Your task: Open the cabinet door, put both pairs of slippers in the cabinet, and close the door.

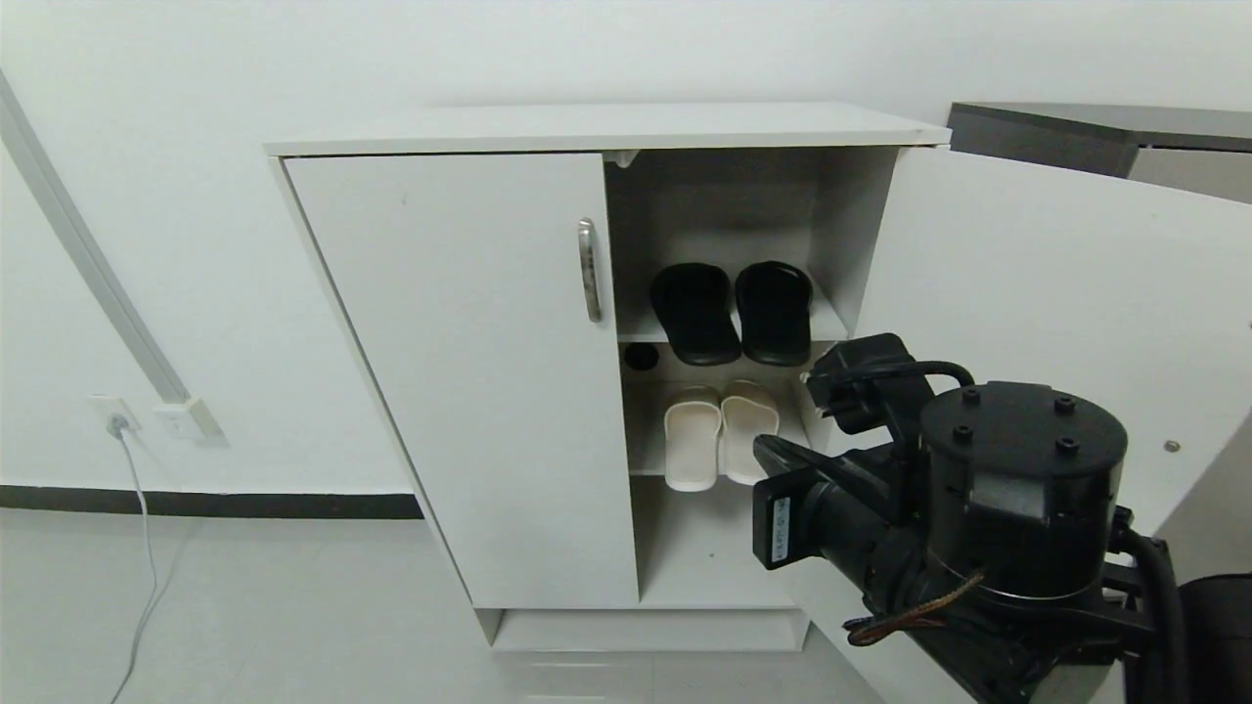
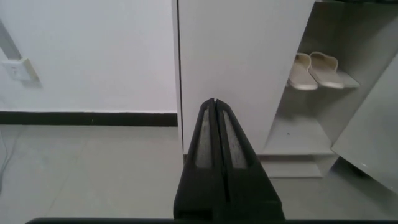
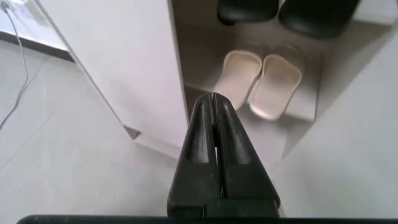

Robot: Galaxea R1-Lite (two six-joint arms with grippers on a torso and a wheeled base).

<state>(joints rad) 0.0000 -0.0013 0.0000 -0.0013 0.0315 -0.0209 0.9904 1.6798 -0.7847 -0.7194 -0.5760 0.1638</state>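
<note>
Two pairs of slippers sit in the cabinet (image 1: 606, 127): the black pair (image 1: 732, 313) at the upper shelf's (image 1: 829, 321) front edge, the cream pair (image 1: 721, 435) on the lower shelf (image 1: 644, 435). Its right door (image 1: 1056, 284) stands open. My right gripper (image 3: 213, 96) and left gripper (image 2: 215, 102) are both pressed together, holding nothing.

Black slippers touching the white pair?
Apart. Head view: black slippers sit on the upper shelf, white slippers on the lower shelf, with the upper board between them.
</note>
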